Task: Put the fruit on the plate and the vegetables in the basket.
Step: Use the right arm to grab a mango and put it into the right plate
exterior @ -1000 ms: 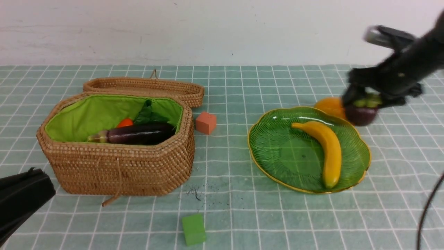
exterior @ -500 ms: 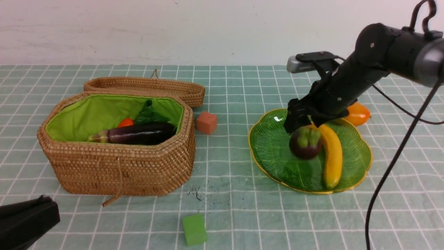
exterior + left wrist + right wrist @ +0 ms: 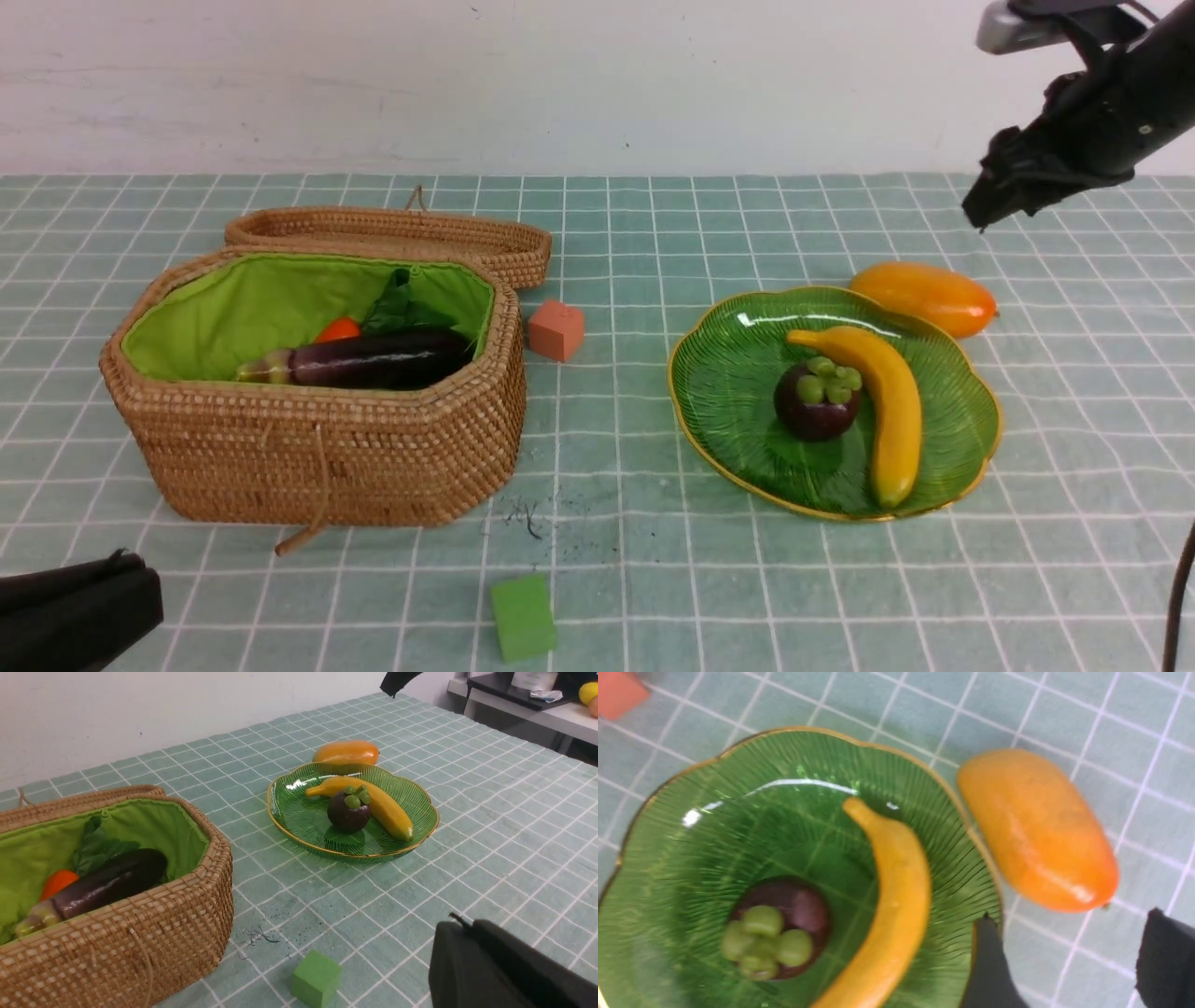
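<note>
On the green plate (image 3: 738, 373) lie a yellow banana (image 3: 889, 401) and a dark-purple mangosteen (image 3: 814, 403), side by side. An orange mango (image 3: 924, 297) rests on the cloth just behind the plate's far right rim. The wicker basket (image 3: 317, 453) at the left holds a purple eggplant (image 3: 373, 359) and a carrot (image 3: 336, 329) with green leaves. My right gripper (image 3: 988, 203) hangs high above the mango, open and empty; in the right wrist view its gap (image 3: 1069, 926) looks down on cloth beside the mango (image 3: 1036, 830). My left gripper (image 3: 126, 574) hangs high at the front left, shut and empty.
The basket's lid (image 3: 392, 233) lies open behind it. An orange-pink cube (image 3: 555, 329) sits between basket and plate. A green cube (image 3: 523, 616) lies near the front edge. A shelf with clutter (image 3: 537, 700) stands beyond the table's right side.
My right gripper carried the mangosteen over the plate, let it go beside the banana, then rose and drew back to the upper right. The left gripper stayed high.
</note>
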